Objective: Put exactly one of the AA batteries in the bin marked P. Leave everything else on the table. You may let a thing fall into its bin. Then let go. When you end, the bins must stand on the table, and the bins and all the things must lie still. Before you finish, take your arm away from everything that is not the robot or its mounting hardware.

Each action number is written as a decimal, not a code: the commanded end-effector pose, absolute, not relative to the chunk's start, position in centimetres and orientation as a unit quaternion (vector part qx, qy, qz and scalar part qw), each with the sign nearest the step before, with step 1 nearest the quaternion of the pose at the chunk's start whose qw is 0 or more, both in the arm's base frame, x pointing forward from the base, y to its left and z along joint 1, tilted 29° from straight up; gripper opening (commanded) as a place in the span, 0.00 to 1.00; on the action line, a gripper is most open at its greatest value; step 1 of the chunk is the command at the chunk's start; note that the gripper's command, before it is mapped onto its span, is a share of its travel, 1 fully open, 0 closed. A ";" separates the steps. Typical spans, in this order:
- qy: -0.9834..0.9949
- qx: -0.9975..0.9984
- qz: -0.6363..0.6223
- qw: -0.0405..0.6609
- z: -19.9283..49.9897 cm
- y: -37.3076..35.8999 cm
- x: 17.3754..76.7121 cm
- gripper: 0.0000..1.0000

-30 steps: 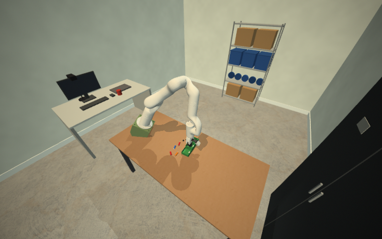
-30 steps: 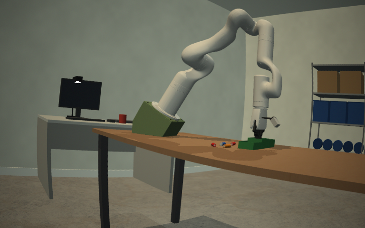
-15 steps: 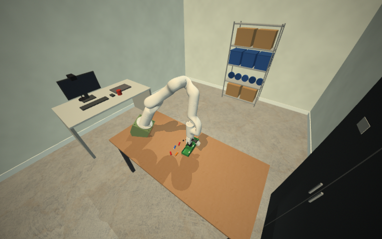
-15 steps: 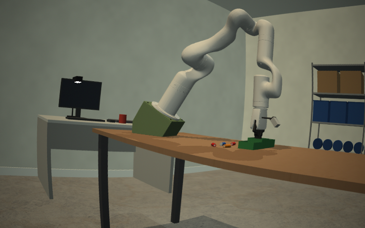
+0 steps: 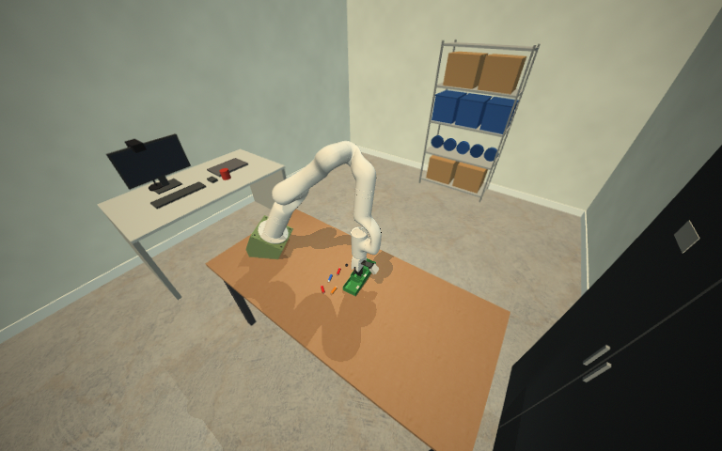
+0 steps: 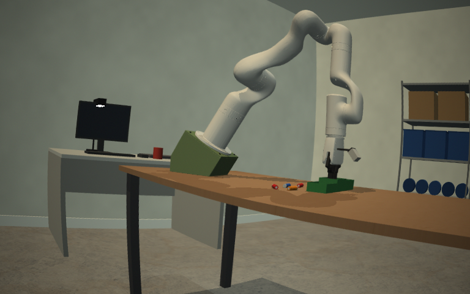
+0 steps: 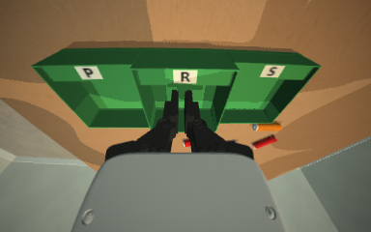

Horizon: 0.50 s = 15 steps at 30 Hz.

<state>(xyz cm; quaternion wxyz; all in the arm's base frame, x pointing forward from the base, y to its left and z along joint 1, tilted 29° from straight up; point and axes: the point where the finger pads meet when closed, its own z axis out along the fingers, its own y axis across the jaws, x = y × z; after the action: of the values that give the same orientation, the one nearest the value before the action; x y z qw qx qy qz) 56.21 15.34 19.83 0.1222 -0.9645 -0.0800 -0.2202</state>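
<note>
A green bin block [image 5: 351,288] [image 6: 343,185] [image 7: 111,103] has three compartments marked P [image 7: 88,72], R [image 7: 185,76] and S [image 7: 271,72]; the middle one stands taller. My gripper [image 5: 360,272] [image 6: 331,175] [image 7: 181,100] points straight down over the R compartment, its fingertips at the rim. The fingers are slightly apart and I see nothing between them. Small batteries lie on the table beside the bin: an orange one [image 5: 334,289] [image 6: 292,187] [image 7: 267,127], a red one [image 5: 322,288] [image 6: 275,187] [image 7: 264,141], a blue one [image 5: 330,277] [image 6: 286,185] and another red one [image 5: 338,271] [image 6: 300,185]. All three compartments look empty.
The arm's green base [image 5: 267,244] [image 6: 202,157] stands at the table's far corner. A small dark thing [image 5: 346,264] lies near the batteries. A desk with a monitor [image 5: 149,159] and a shelf rack [image 5: 476,116] stand off the table.
</note>
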 end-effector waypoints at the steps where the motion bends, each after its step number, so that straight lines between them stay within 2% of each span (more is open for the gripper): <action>1: -0.080 -0.965 -0.220 0.122 20.6 15.1 56.0 0.07; 15: -0.080 -0.965 -0.220 0.122 22.7 14.5 55.0 0.07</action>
<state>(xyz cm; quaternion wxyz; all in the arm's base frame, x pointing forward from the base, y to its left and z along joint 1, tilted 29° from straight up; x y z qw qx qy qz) 55.46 14.84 21.41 0.1225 -0.9641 -0.0798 -0.2218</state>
